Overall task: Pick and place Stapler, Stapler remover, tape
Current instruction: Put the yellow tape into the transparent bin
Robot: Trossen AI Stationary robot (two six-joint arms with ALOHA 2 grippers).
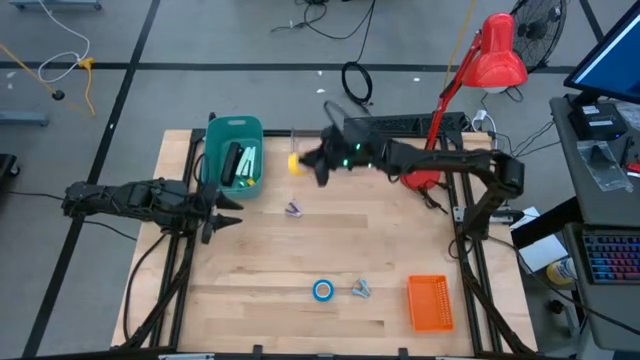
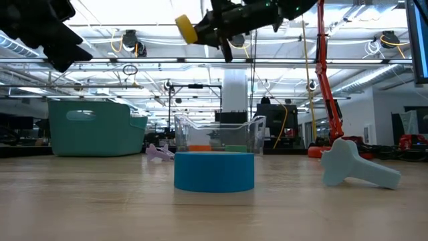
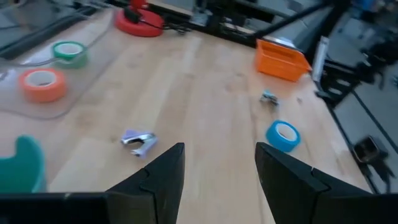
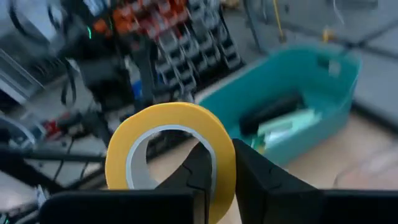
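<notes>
Yellow tape roll (image 4: 169,155) is clamped in the right gripper (image 4: 219,171), with the teal bin (image 4: 292,106) just ahead; left gripper (image 3: 217,171) fingers apart.

Robotics lab or workshop. Wooden desk (image 1: 330,240) on bare grey floor with loose cables (image 1: 60,70). Exposed ceiling pipes (image 2: 200,61) and lights. Parts drawers (image 4: 193,37) behind. Red lamp (image 1: 495,55) at desk's far right corner; keyboard (image 1: 610,255) beside desk.

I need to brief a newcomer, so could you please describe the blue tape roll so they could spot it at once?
Start at the wooden table and go to its near edge, left of the orange tray. The blue tape roll lies flat beside a pale staple remover; it is the only ring out on the bare wood.
</notes>
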